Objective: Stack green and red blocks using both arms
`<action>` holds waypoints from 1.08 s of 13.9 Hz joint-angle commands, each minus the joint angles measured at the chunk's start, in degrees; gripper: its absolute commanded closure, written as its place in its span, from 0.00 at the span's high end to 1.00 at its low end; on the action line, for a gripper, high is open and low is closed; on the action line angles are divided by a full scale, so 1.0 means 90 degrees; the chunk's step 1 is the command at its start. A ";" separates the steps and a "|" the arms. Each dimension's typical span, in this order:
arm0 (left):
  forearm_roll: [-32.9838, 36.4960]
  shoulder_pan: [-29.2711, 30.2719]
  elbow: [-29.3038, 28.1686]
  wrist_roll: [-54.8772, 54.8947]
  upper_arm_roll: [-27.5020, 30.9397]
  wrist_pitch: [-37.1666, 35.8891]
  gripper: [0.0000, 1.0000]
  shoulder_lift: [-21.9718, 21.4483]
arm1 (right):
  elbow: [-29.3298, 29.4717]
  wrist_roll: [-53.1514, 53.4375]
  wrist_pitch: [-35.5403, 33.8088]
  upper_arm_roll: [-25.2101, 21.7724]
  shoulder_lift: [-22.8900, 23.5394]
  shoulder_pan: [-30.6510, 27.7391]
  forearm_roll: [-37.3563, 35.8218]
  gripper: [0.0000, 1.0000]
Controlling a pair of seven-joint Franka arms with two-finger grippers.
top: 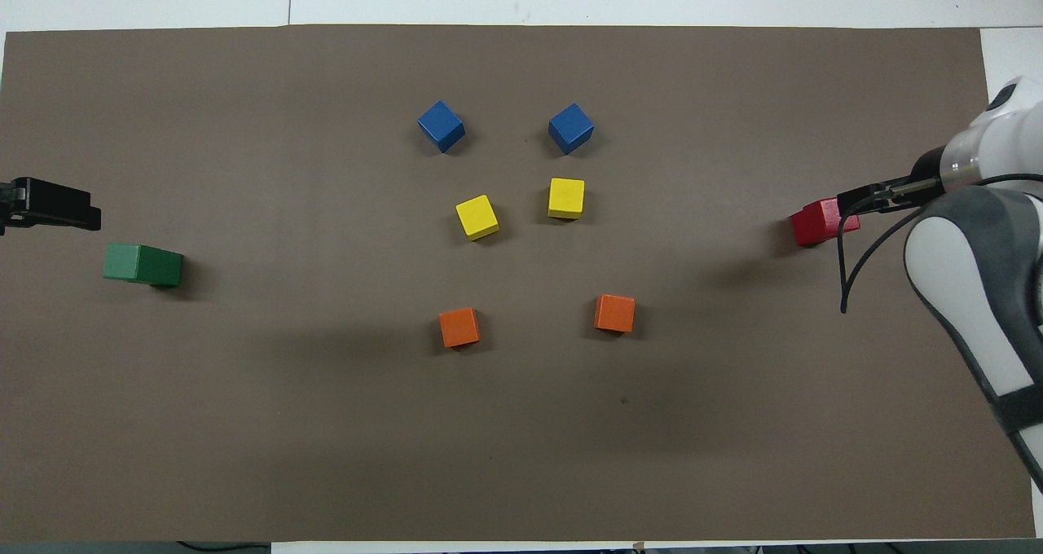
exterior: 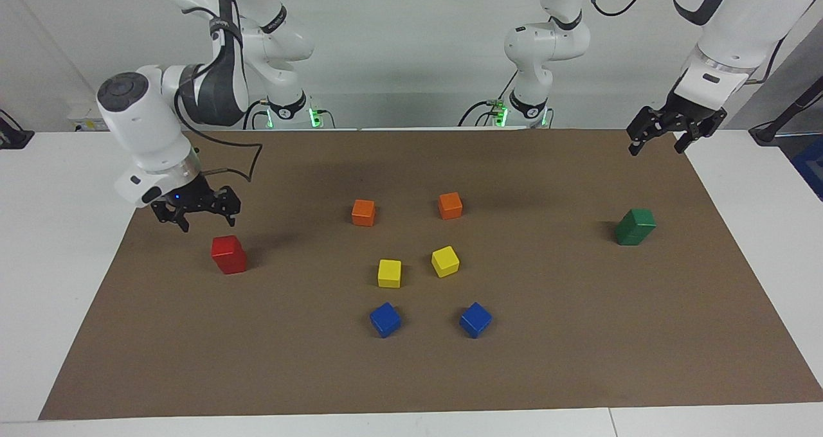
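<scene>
Red stack (exterior: 229, 254): two red blocks, one on the other, seen at the left of the facing view and the right of the overhead view, on the brown mat (exterior: 411, 373).

Green stack (exterior: 635, 226): two green blocks, likewise one on the other, at the right of the facing view.

Right gripper (exterior: 195, 210): held in the air just above the red stack and apart from it, fingers spread, nothing held.

Left gripper (exterior: 672, 130): raised at the upper right of the facing view, over the mat's corner, well apart from the green stack, fingers spread, nothing held.

Orange blocks (exterior: 363, 212), yellow blocks (exterior: 389, 273), blue blocks (exterior: 385, 319): paired at mid-frame, single, unstacked.

Progress: both stacks are judged built and released; little beyond withdrawal of the arms appears left.
</scene>
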 commanded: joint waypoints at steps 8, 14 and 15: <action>0.0011 -0.0095 0.0132 -0.0068 0.0112 0.0086 1.00 0.0113 | 0.1318 0.0109 -0.2484 0.0058 -0.0636 0.0010 0.0052 1.00; 0.0011 -0.0075 0.0141 -0.0058 0.0112 0.0018 1.00 0.0103 | 0.1545 0.0158 -0.3063 0.0048 -0.0644 0.0059 0.0042 1.00; 0.0011 -0.0075 0.0141 -0.0058 0.0112 0.0018 1.00 0.0103 | 0.1545 0.0187 -0.3024 0.0048 -0.0644 0.0079 0.0023 1.00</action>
